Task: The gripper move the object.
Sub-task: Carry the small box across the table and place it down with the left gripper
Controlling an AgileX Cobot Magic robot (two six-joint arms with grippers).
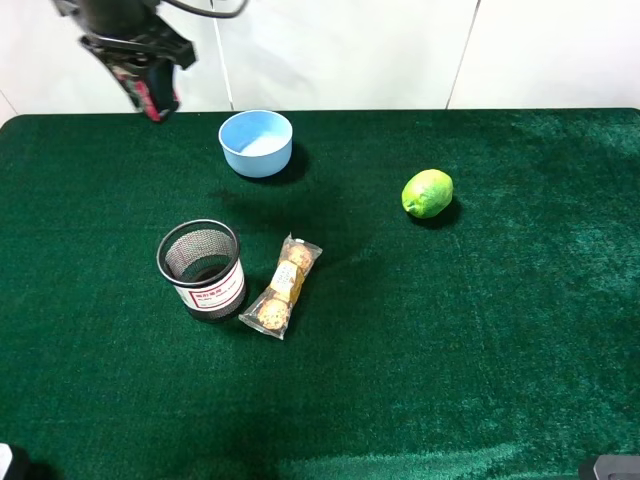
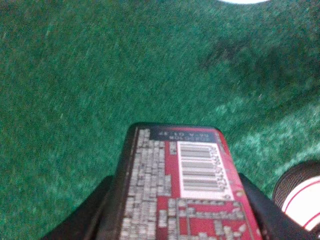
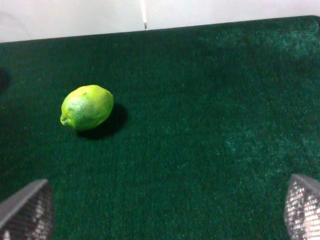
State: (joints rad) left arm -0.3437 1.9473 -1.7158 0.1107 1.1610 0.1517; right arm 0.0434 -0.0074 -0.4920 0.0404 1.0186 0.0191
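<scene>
Left gripper (image 1: 148,78) hangs high over the far-left corner of the bench (image 1: 480,330), fingers (image 2: 82,220) clamped on both sides of the box (image 2: 182,190), which is clear of the cloth. Right gripper (image 3: 160,220) is idle well away from the lime (image 3: 86,107), fingers apart. Best approach, as I judge it: hold the clamp firm, carry level, and lower onto bare cloth away from the bowl (image 1: 256,142) and mesh cup (image 1: 201,268) before releasing.
</scene>
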